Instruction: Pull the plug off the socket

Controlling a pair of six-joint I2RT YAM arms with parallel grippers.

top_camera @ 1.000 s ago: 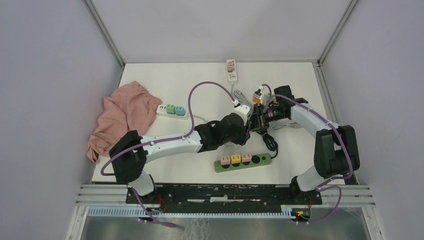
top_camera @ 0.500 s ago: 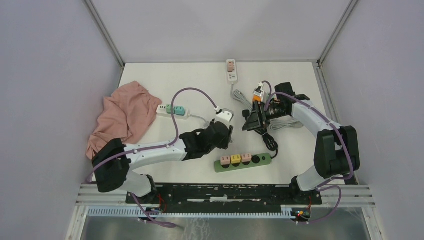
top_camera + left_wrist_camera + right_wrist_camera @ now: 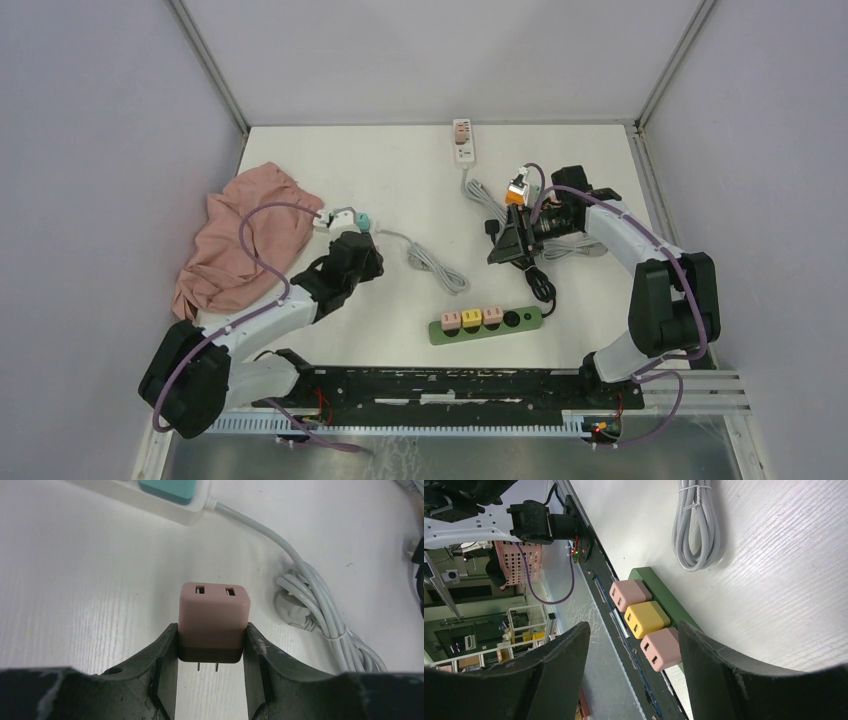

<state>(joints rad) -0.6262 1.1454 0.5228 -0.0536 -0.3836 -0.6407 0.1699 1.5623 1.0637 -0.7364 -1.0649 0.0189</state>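
The left claw [image 3: 211, 630] is squeezed tight on the pink plug [image 3: 214, 605], one finger on each side. The plug's two metal pins poke out under the fingers and are not in any socket, so I think the pulling part is done and the job now is to put the plug down. To do that well, the claw should go down slowly and keep its squeeze until the plug touches the table. It should pick a bare spot, because a white power strip [image 3: 150, 502] with a teal plug [image 3: 167, 486] lies just ahead of the claw, and a bundle of grey cord [image 3: 320, 615] lies off to its right. Then the fingers can let go and lift straight up so they do not knock the plug over. The right claw [image 3: 631, 630] has its fingers spread apart and holds nothing. Below and beyond it is a green power strip [image 3: 649, 577] with three plugs side by side, two pink and one yellow. The table [image 3: 400, 160] is white and flat. A pink cloth [image 3: 245, 235] lies crumpled on the far side of the left claw, away from the right claw. Pale walls stand around the table.
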